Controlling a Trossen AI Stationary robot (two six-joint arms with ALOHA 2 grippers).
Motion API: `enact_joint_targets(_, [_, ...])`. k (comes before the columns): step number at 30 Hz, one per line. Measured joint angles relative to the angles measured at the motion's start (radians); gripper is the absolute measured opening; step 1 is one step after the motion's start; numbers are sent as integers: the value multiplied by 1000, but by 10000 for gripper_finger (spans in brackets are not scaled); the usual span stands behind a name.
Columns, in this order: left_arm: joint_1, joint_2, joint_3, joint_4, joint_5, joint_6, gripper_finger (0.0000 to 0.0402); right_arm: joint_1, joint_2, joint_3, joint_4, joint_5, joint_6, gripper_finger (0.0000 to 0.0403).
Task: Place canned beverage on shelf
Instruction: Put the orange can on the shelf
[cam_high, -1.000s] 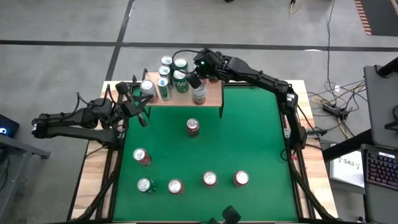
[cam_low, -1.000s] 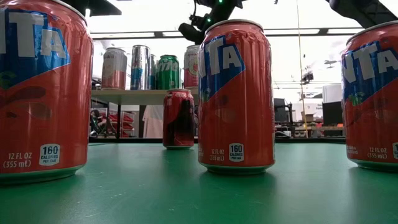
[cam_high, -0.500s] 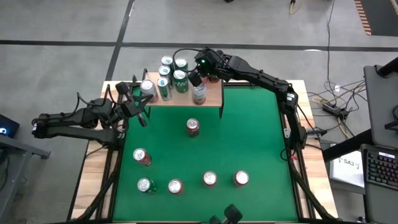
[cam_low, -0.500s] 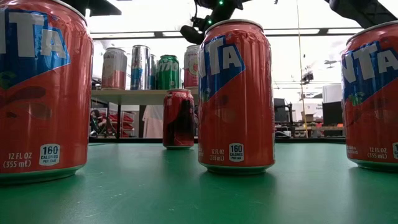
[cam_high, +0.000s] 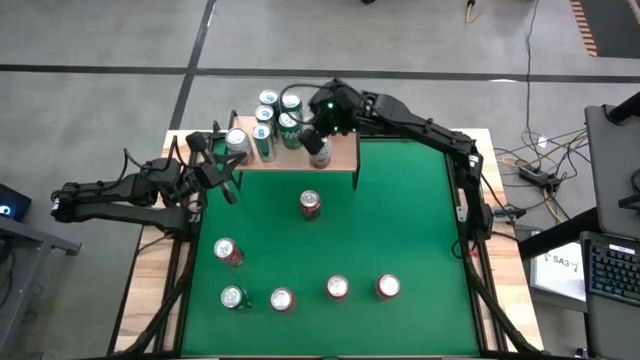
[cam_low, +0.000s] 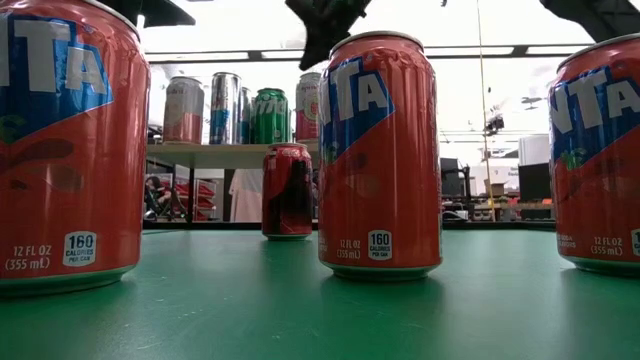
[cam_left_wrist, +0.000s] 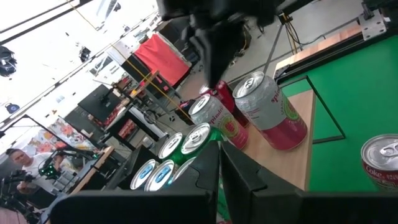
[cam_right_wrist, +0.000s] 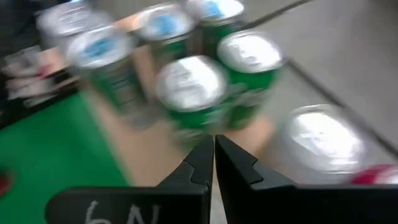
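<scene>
Your right gripper (cam_high: 318, 132) hangs empty over the small light-wood shelf on thin black legs (cam_high: 343, 152), jaws pressed together, just right of the packed cluster of green, blue and silver cans (cam_high: 272, 122) and directly over the pink-and-silver can (cam_high: 319, 153) near the shelf's front edge. If you swing low from here, the fingers could clip a rim and topple that can off the edge; the wrist view is blurred, so clearance is hard to judge. The red cans on the green table, the nearest one (cam_high: 310, 204) included, are not yet shelved. The left gripper (cam_high: 222, 178), jaws closed, waits by the shelf's left end.
</scene>
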Motion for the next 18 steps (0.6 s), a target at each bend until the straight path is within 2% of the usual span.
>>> enact_joint_targets(5, [0, 0, 0, 0, 0, 0, 0, 54, -3, 0, -47, -95, 10, 9])
enact_joint_targets(11, [0, 0, 0, 1, 0, 0, 0, 80, 2, -21, -99, -89, 56, 9])
enact_joint_targets(18, [0, 0, 0, 1, 0, 0, 0, 80, 3, -46, -95, -9, 74, 9])
